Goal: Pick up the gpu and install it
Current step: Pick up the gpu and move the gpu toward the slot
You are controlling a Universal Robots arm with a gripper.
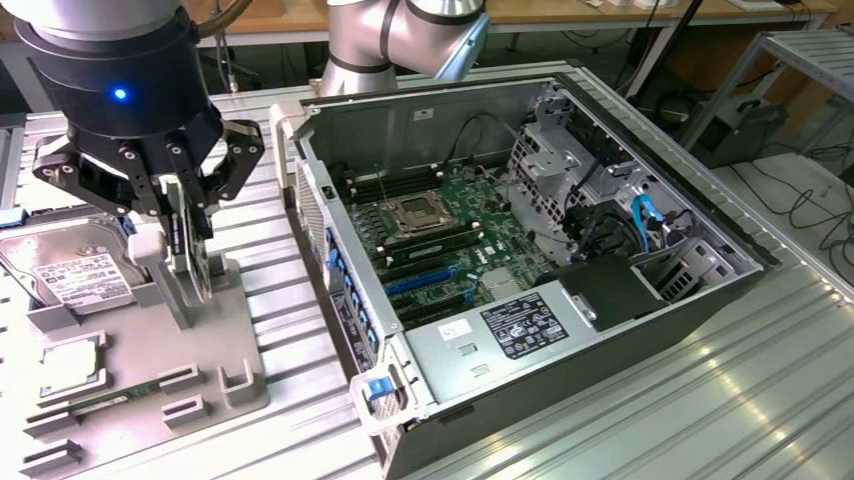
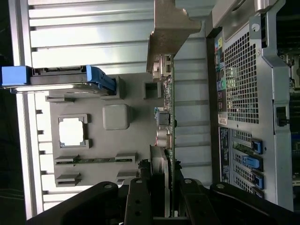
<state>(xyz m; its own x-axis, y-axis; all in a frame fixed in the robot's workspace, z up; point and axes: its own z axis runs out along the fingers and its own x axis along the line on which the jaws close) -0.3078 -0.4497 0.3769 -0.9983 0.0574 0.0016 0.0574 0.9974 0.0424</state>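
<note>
The gpu (image 1: 188, 268) stands upright on its edge at the grey holder tray (image 1: 234, 330), at the exterior view's left. It is a thin card, and the wrist view shows it edge-on with green board (image 2: 171, 101) and silver bracket (image 2: 171, 28). My gripper (image 1: 186, 240) hangs straight over it, its black fingers (image 2: 140, 199) closed against both faces of the card. I cannot tell whether the card's lower edge still rests in the tray slot. The open computer case (image 1: 641, 330) lies to the exterior view's right, with its motherboard (image 1: 501, 235) and blue slots (image 1: 424, 282) exposed.
On the tray sit a silver hard drive (image 1: 74, 270) with a white label, a square processor (image 1: 67, 365) and a narrow memory stick (image 1: 114, 397). The case's perforated rear panel (image 2: 239, 89) stands close beside the card. A ribbed metal table (image 1: 694, 420) lies all around.
</note>
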